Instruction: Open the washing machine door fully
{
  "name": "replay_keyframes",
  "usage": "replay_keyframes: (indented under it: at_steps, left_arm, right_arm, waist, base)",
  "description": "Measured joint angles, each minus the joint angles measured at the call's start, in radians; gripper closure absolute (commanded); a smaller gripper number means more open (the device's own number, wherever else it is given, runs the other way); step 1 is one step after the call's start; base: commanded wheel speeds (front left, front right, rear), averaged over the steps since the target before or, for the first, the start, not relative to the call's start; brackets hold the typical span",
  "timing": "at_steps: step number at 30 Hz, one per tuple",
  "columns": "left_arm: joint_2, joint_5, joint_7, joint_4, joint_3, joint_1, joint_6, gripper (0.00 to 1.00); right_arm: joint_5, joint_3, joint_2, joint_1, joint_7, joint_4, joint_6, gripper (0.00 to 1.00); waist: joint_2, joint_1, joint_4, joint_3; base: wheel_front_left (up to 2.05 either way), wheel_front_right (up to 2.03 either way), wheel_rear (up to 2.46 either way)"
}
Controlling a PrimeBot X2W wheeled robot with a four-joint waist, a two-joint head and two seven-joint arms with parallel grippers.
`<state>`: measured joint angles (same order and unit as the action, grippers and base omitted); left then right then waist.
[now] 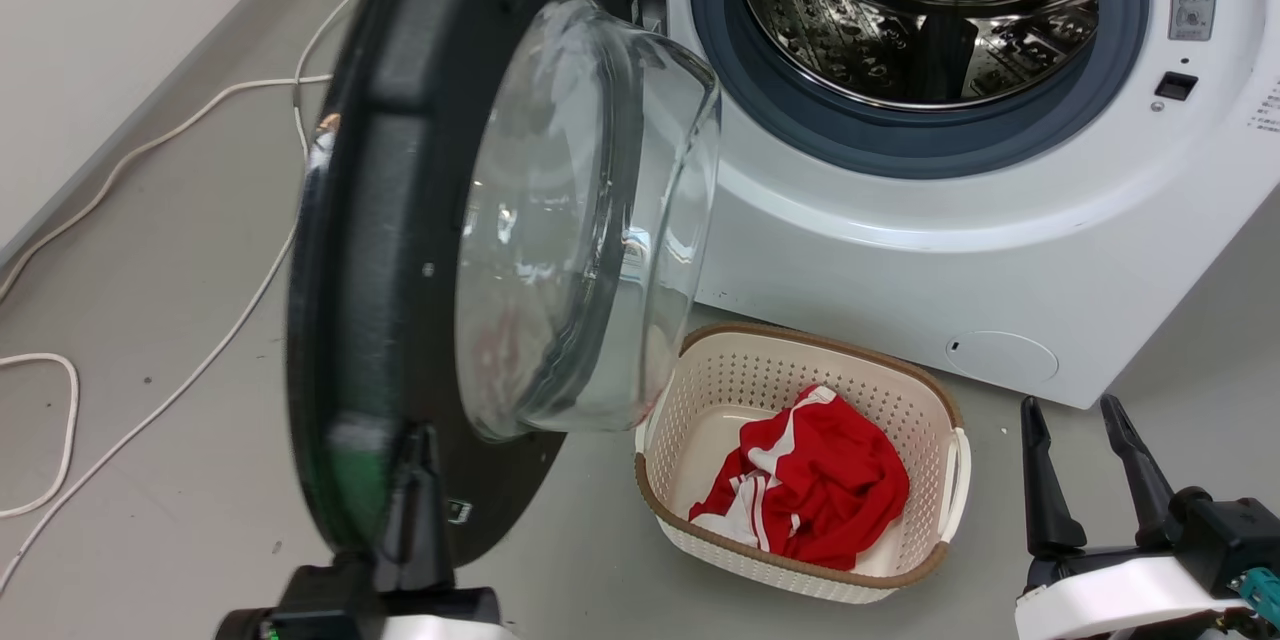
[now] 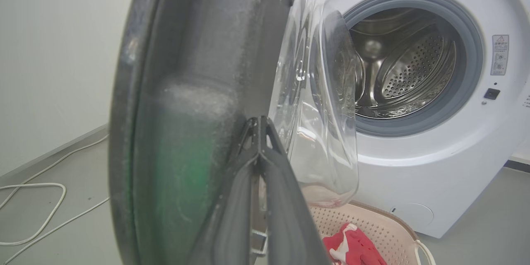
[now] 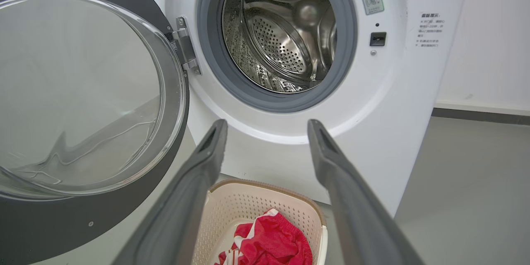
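Washing machine door [image 1: 390, 220], left end effector [image 2: 258, 122] level, together at its rim (right end effector [image 1: 1070, 407] apart)

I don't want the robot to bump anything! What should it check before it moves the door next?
1. Door unlatched from the washing machine: ok.
2. Door fully open: not ok, it sticks out about halfway.
3. Left gripper against the door's inner side: ok, fingers shut.
4. Right gripper clear of the door: ok, open, beside the basket.
5. Basket out of the swing: ok, on the drum side.
6. Cable on the floor past the door: cannot tell if in the way.
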<state>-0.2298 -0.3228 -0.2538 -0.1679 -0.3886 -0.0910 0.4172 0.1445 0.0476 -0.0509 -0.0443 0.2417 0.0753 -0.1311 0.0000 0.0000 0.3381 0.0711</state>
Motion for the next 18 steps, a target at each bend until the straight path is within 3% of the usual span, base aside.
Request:
replay_keyframes:
  at_steps: [10,18]
  left_arm:
    - [-0.052,-0.018,-0.006,-0.007,0.148,0.012,0.023,1.00]
    - [-0.082,-0.059,-0.008,0.047,0.248,0.070,-0.004,1.00]
  right_arm:
    - [-0.004,0.010,0.000,0.014,-0.005,-0.007,0.000,0.00]
    - [-0.012,0.025,-0.003,0.025,-0.014,-0.028,0.000,0.00]
  waist:
    - [0.0000,0.0000,-0.020,0.030]
    - [0.0000,0.0000,-0.039,0.075]
  base:
    - [0.00,0.00,0.00]
    - [0.00,0.00,0.00]
